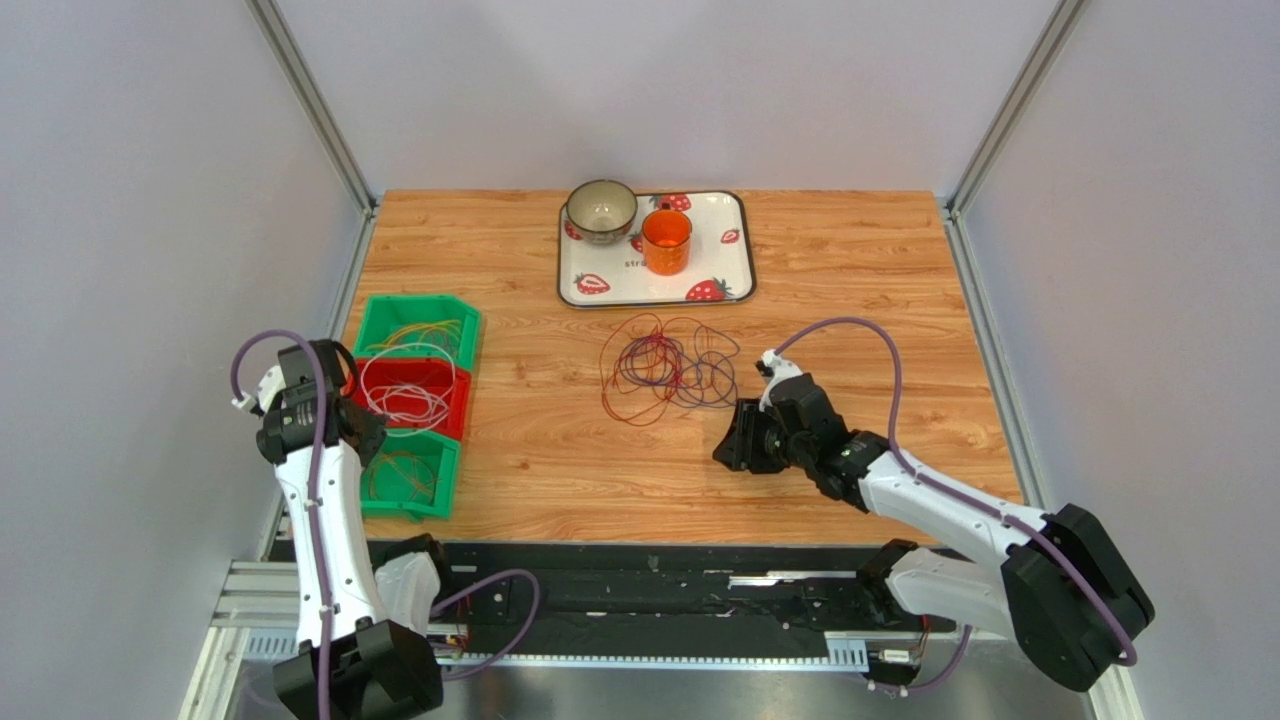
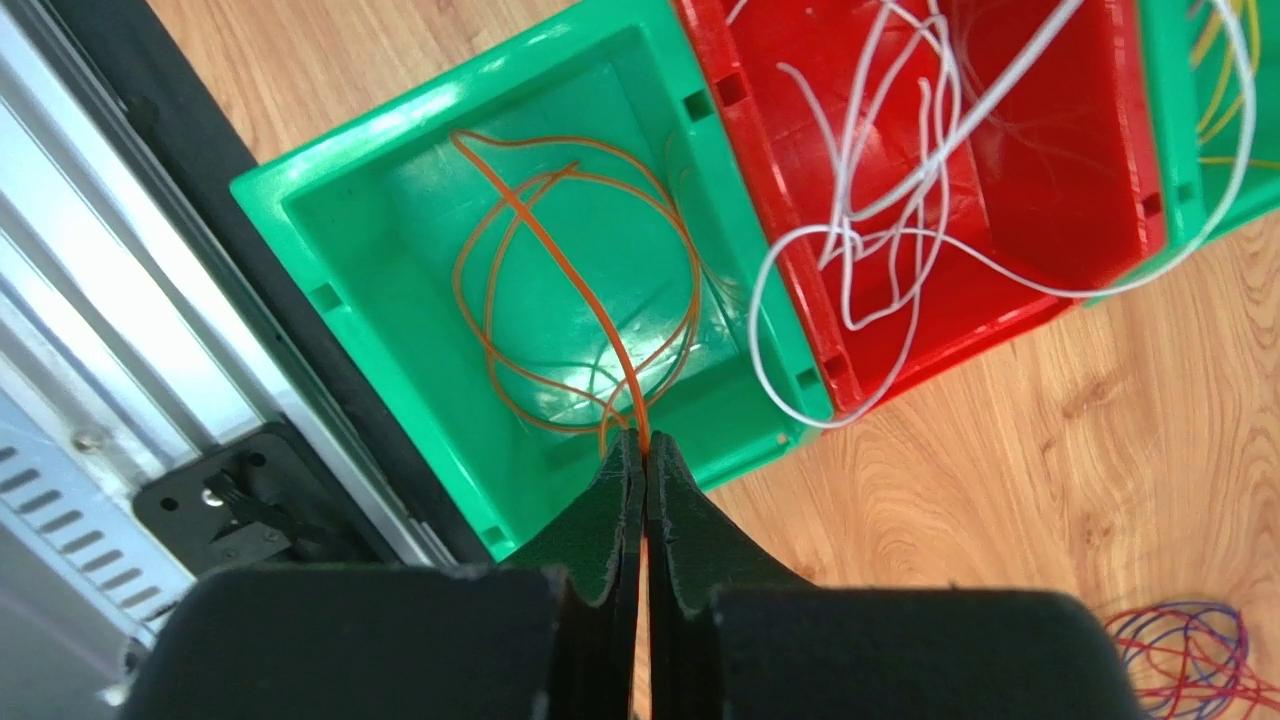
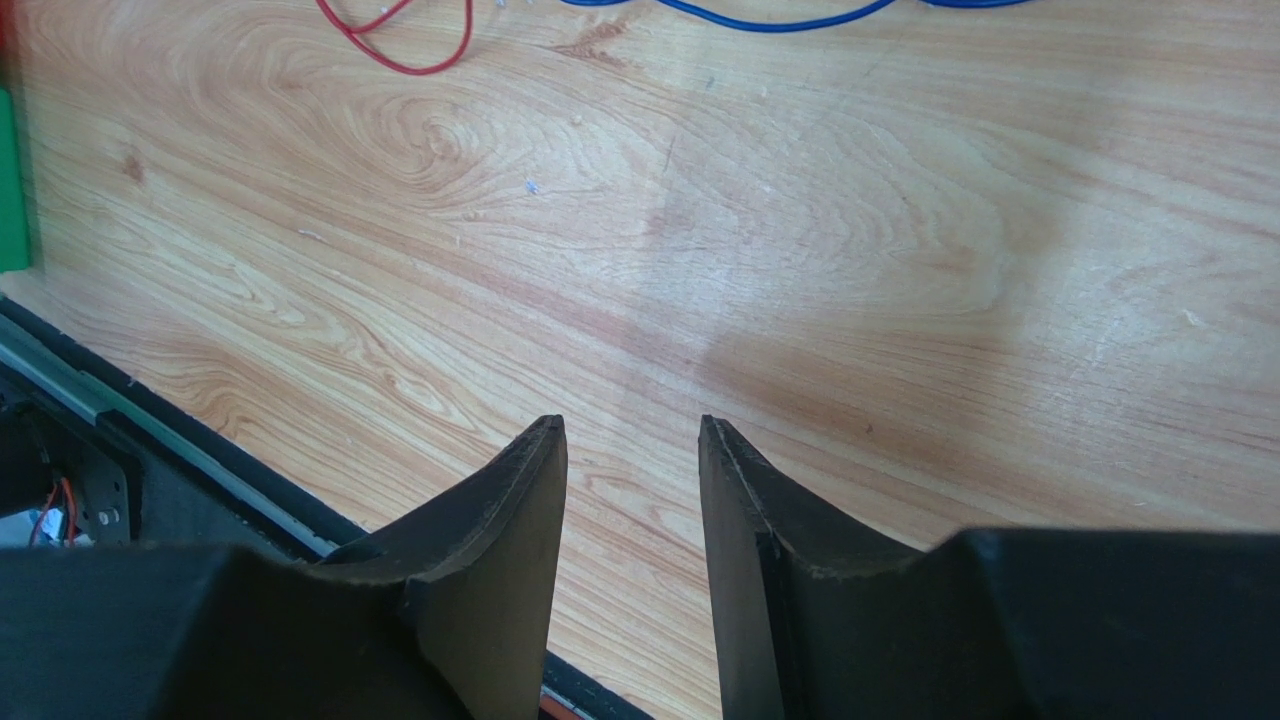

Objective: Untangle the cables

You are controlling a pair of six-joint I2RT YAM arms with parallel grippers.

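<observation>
Left wrist view. Left gripper [image 2: 643, 447]: jaws pressed together, pinching the end of the orange cable [image 2: 579, 293]. The rest of that cable lies coiled in the near green bin [image 2: 451, 105], directly ahead of the fingertips, which stand over the bin's closest rim.
Red bin [image 2: 1112, 165]: ahead and to the right of that gripper, touching the green one. It holds the white cable [image 2: 887, 195], one loop of which spills over the rim onto the near green bin's edge.
Far green bin [image 2: 1202, 195]: beyond the red one, with the yellow cable [image 2: 1225, 45] inside.
Black rail [image 2: 150, 195]: close on the gripper's left, along the table edge.
Right gripper [image 3: 631, 428]: jaws partly apart, nothing between them, over bare table [image 3: 902, 270], with open wood ahead and to both sides.
Loose tangle [image 1: 669, 368]: dark red and purple cables, ahead of the right gripper and apart from it.
Tray [image 1: 706, 248]: beyond the tangle, at the far edge.
</observation>
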